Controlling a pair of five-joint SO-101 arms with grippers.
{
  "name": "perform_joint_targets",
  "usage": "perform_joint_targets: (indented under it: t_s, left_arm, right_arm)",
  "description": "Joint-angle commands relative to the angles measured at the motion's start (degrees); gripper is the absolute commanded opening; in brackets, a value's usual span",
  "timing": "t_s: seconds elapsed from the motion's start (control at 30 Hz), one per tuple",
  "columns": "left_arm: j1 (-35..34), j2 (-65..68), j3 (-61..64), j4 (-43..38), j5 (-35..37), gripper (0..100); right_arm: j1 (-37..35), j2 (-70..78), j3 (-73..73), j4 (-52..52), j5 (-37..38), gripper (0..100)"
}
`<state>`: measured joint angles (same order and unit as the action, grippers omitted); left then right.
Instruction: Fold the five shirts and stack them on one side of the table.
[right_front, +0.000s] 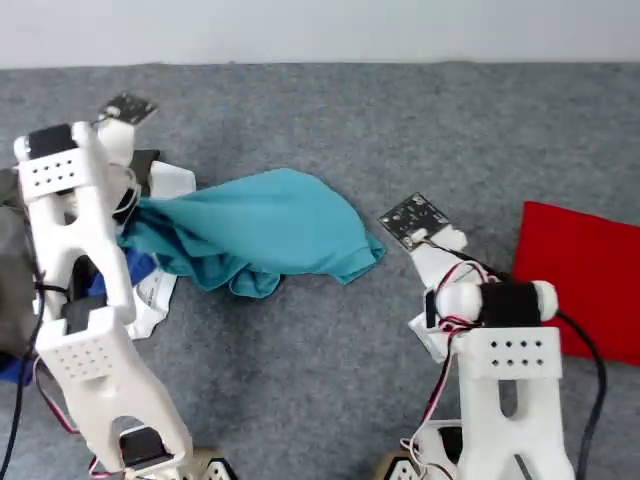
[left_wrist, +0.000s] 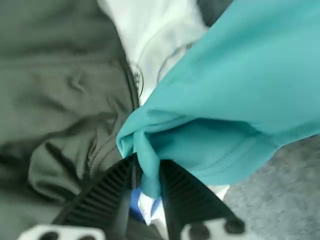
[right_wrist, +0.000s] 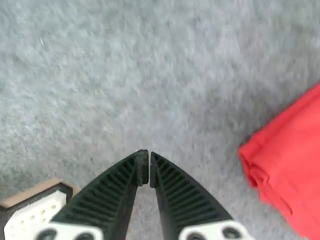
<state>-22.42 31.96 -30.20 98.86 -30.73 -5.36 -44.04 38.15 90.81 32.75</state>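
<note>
The white shirt (left_wrist: 150, 35) bears a round print (too blurred to read). The table (right_front: 300, 400) is covered in grey felt, with a pale wall (right_front: 320, 30) behind it. The left gripper (left_wrist: 147, 172) is clenched on a fold of the teal shirt (right_front: 265, 225), which spreads from the pile at the left toward the table's middle. In that pile lie the white shirt, a dark grey shirt (left_wrist: 55, 90) and a blue shirt (right_front: 143, 265). The right gripper (right_wrist: 144, 167) is closed on nothing, above bare felt, near the folded red shirt (right_front: 585, 270) at the table's right but apart from it.
</note>
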Motion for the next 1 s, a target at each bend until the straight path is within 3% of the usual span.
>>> perform_joint_targets:
  t_s: [0.0, 0.27, 0.57, 0.8, 0.97]
  left_arm:
    - [-2.7, -0.7, -2.3, 1.7, -2.7, 2]
    - [-1.7, -11.7, -2.1, 1.7, -3.7, 20]
    - [2.1, -21.6, 6.0, 1.6, -3.1, 21]
    - [-0.5, -27.3, 13.2, 1.4, 2.1, 21]
    - [-5.3, -28.0, 15.8, -0.5, 3.2, 18]
  right_arm:
    - [-1.2, 4.3, -0.7, -1.0, -1.1, 0.9]
    - [-1.0, 7.3, -3.4, 1.2, -1.1, 0.9]
    - [-2.7, 8.0, -9.4, -2.2, -2.4, 0.9]
    - [-14.2, 21.7, -18.8, -5.8, -6.2, 2.7]
    - [-21.8, 37.4, -30.8, -5.9, -9.0, 18.0]
